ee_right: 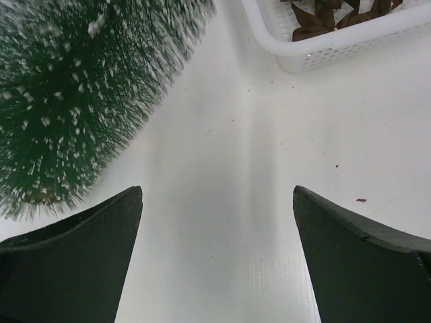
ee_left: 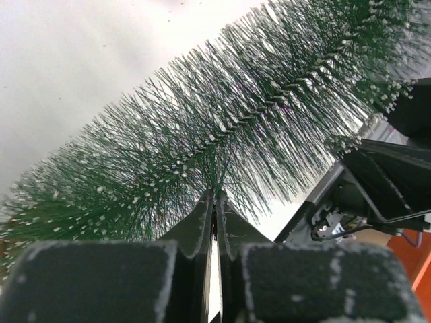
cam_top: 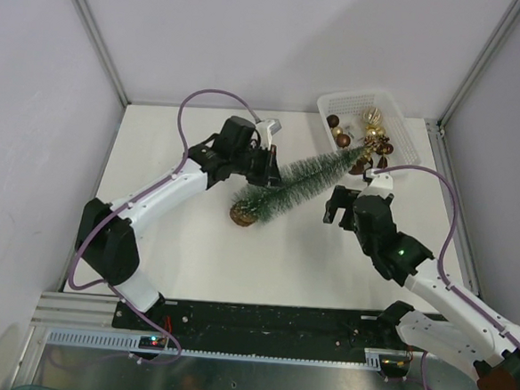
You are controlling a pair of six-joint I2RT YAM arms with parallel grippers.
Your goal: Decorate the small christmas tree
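Tree: your small christmas tree slants across the tabletop, brown base nearest the arms, tip by the white basket of baubles.
Left jaws: your left gripper is closed, tips in the mid-tree bristles.
Right jaws: your right gripper is spread wide, holding nothing, just beside the tree.

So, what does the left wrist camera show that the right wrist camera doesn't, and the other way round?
Only the left wrist view shows the left jaws closed on a few bristles of the small christmas tree, and the wire spine running along its length. Only the right wrist view shows a corner of the white basket with brown ornaments inside, and the right jaws standing wide open above the bare white table, holding nothing. Both views share the frosted green tree and the white table surface behind it.
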